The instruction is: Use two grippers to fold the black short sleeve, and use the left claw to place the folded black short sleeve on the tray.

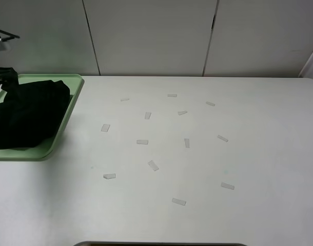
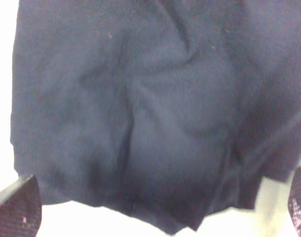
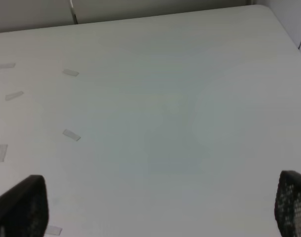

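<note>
We note the black short sleeve (image 1: 25, 114) lying bunched in the mint-green tray (image 1: 64, 128) at the bench's far-left edge. Left claw (image 2: 155, 207) hangs over the fabric, jaws spread wide, gripping nothing. Right gripper (image 3: 160, 207) likewise gapes empty above bare white bench (image 1: 197, 164) with scattered tape strips (image 1: 153, 165).

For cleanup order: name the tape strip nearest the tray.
The tape strip just right of the tray, by its right rim. Every other strip lies farther right or nearer the table's front edge.
</note>
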Robot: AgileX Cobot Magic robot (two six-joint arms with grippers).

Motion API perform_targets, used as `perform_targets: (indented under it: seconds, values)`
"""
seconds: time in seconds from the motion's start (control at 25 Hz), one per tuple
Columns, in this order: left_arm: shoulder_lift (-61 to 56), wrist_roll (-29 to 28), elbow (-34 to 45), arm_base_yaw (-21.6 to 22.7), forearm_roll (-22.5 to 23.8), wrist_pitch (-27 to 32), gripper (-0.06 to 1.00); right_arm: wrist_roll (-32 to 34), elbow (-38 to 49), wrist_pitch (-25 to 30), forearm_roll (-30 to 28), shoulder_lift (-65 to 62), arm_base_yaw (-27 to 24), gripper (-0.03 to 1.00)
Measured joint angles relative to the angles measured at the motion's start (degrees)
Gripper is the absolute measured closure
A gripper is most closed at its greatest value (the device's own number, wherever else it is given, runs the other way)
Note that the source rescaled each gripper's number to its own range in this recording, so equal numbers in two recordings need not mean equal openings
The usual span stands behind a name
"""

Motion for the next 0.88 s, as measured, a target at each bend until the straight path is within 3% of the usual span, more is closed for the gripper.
perform_targets:
  seconds: [0.36,0.88]
  values:
    - [-14.4,0.3,1.9,0.0,0.1,9.3,-0.05,0.0,0.0,0.0,0.0,0.0,0.0,-0.03]
    - [-40.4,0.9,16.2,0.0,0.3,15.9,-0.05,0.0,0.0,0.0,0.0,0.0,0.0,-0.03]
